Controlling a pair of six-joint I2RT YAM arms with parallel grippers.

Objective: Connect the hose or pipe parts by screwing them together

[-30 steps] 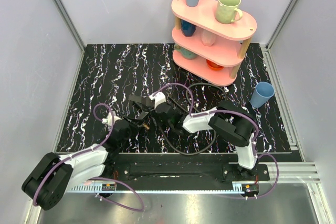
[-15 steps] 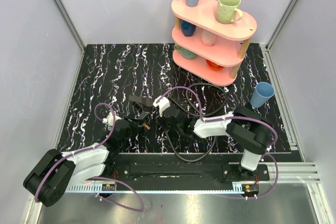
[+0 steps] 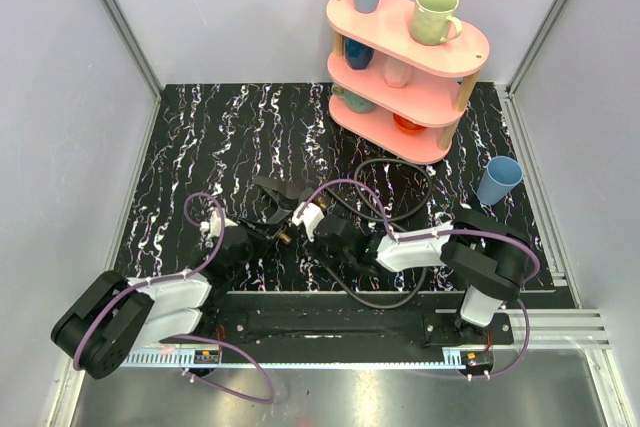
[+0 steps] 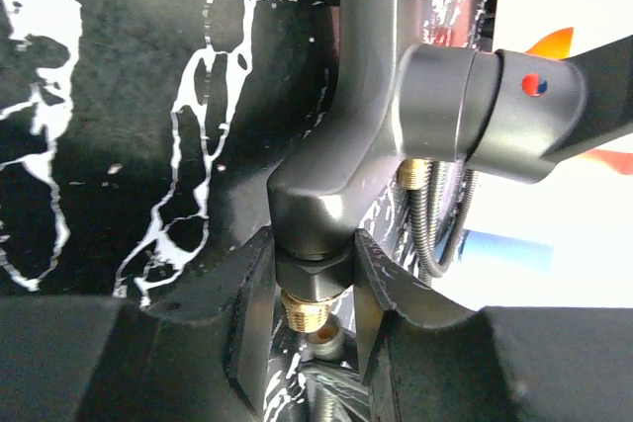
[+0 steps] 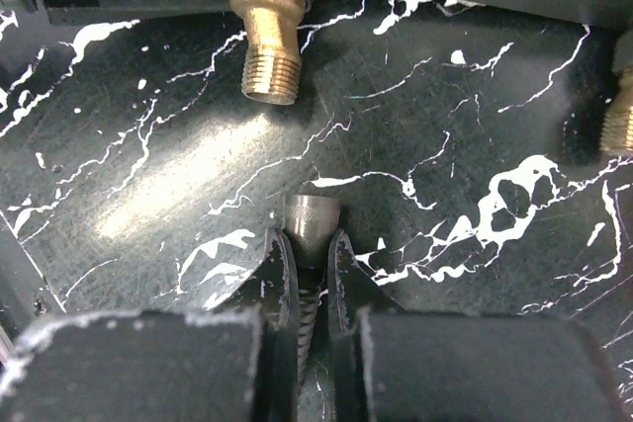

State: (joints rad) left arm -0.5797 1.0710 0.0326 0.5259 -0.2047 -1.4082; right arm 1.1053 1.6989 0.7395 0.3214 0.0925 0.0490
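The left fingers [image 4: 247,313] pinch the black angular piece [image 4: 346,145] at its lower collar, one finger on each side, directly above the brass thread [image 4: 310,309] that projects from it. This grip leaves the thread bare and holds the piece against turning. The piece is at the near middle of the surface [image 3: 200,147], between the two arms.

The right fingers [image 5: 280,279] are pressed onto the hose [image 5: 309,308] just behind its silver nut [image 5: 313,217]. The nut therefore stands clear of the fingers and can be steered. The rest of the hose lies in loops on the surface to the right.

In the right wrist view, the nut faces the brass thread. It is near the thread but apart from it, and offset slightly to one side. The parts appear not yet joined. The next move calls for centring the nut on the thread axis, seating it squarely, and then rotating it. A tilted start risks cross-threading.
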